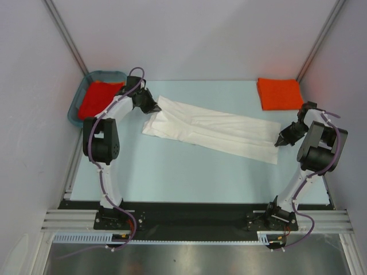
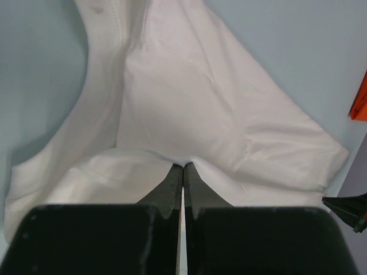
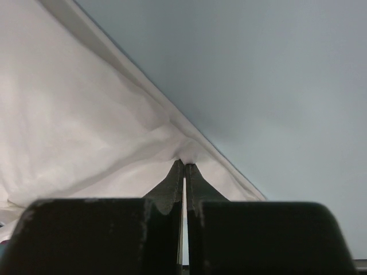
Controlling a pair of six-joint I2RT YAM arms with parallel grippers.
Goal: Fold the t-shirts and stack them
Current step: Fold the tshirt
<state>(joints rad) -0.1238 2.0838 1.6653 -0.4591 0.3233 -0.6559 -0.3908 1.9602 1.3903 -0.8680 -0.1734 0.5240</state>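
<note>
A white t-shirt (image 1: 212,130) lies folded into a long strip across the table, slanting from back left to front right. No print shows on it. My left gripper (image 1: 156,107) is shut on its left end; in the left wrist view (image 2: 183,167) the cloth (image 2: 189,97) bunches at the tips. My right gripper (image 1: 280,141) is shut on its right end, and the right wrist view (image 3: 184,163) shows the cloth (image 3: 74,114) pinched at the tips. A folded orange-red t-shirt (image 1: 279,93) lies at the back right. Another orange-red t-shirt (image 1: 98,97) lies in the basket.
A teal plastic basket (image 1: 75,105) stands at the back left, beside the left arm. Grey walls close in both sides and the back. An orange corner (image 2: 360,100) shows at the right edge of the left wrist view.
</note>
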